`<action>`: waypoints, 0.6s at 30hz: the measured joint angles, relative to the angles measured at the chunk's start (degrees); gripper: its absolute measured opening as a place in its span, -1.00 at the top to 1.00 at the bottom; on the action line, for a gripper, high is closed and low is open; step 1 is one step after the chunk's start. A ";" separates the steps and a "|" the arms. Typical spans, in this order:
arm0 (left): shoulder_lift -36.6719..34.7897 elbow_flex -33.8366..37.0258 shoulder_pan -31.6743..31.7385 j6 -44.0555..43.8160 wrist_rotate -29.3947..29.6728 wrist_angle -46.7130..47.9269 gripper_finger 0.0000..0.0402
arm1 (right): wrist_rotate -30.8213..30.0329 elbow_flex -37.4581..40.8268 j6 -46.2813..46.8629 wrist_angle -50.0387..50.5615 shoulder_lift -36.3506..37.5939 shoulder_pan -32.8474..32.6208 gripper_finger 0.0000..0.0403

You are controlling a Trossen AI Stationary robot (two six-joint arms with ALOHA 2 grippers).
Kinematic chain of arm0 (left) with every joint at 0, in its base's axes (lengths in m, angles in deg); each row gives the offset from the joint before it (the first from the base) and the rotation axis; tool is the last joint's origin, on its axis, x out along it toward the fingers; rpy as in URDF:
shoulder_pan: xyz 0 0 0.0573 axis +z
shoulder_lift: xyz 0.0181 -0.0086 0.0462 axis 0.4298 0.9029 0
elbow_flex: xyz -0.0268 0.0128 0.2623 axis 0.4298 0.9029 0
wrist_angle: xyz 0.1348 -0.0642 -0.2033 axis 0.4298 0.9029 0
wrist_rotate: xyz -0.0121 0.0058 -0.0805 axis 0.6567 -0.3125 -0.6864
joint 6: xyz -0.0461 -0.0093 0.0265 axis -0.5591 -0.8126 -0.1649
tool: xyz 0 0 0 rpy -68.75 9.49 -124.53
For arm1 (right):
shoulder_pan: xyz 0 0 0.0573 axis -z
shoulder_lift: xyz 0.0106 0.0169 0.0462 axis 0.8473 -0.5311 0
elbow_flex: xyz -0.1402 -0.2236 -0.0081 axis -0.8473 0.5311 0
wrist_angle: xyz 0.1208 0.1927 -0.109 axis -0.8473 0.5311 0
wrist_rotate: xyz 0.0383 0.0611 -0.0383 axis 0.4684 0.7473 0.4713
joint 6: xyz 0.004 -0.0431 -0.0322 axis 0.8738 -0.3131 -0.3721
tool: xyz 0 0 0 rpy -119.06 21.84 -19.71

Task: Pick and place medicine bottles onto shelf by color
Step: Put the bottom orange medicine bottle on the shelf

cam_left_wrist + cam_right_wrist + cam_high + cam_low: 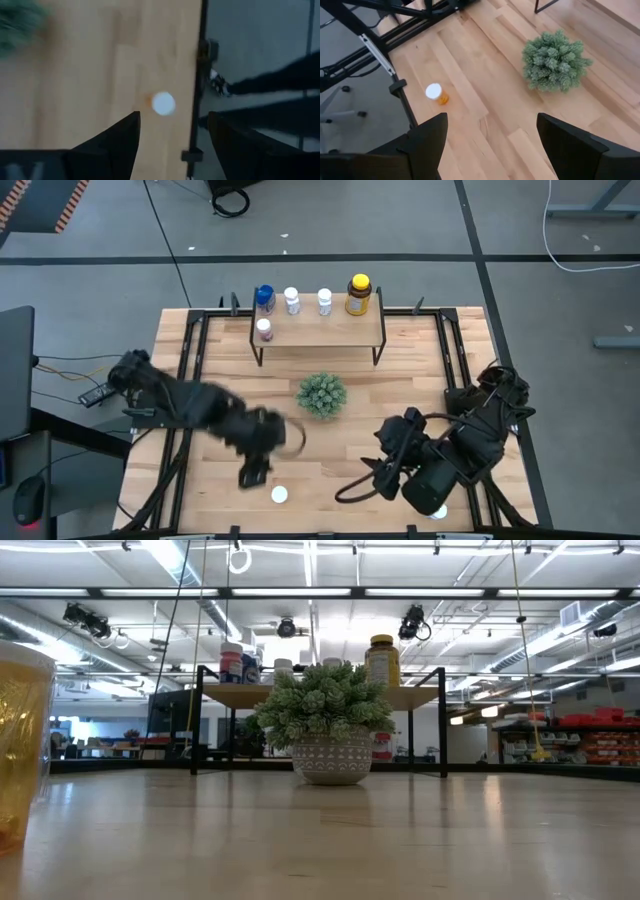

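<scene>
shelf (320, 332): five medicine bottles (324, 301) placed | left: orange bottle (279, 495) on worktop (330, 450), just ahead of released left hand (256, 472) | right hand (385, 480) released, waiting nearby

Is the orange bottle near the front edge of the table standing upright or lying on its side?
Upright. The orange bottle shows its round white cap from above in the right wrist view, orange body beneath it. The open left gripper hovers above it.
</scene>
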 joint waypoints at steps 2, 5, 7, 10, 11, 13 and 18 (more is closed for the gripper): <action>0.03 3.71 -2.96 -1.45 0.64 -3.71 -0.20 | -0.44 0.00 0.02 0.00 0.00 -0.51 -0.56; 0.03 8.78 -6.57 -2.73 5.22 -9.52 -0.22 | -0.74 0.00 0.65 -0.01 0.00 -1.09 -0.56; 0.05 11.25 -8.34 -2.66 8.41 -14.37 -0.22 | -0.80 0.00 1.15 0.00 0.00 -1.17 -0.56; 0.03 14.60 -10.31 -1.22 9.38 -20.69 -0.22 | -0.82 0.00 1.67 0.00 0.00 -1.15 -0.56; 0.05 15.52 -10.91 -1.10 9.38 -21.62 -0.22 | -0.83 0.00 2.04 0.00 0.00 -1.28 -0.56; 0.05 17.32 -12.01 0.17 9.35 -23.54 -0.22 | -0.99 0.00 2.83 0.00 0.00 -1.44 -0.56; 0.03 22.24 -13.96 3.63 9.40 -24.92 -0.26 | -3.99 0.00 5.50 0.00 0.00 -1.41 -0.56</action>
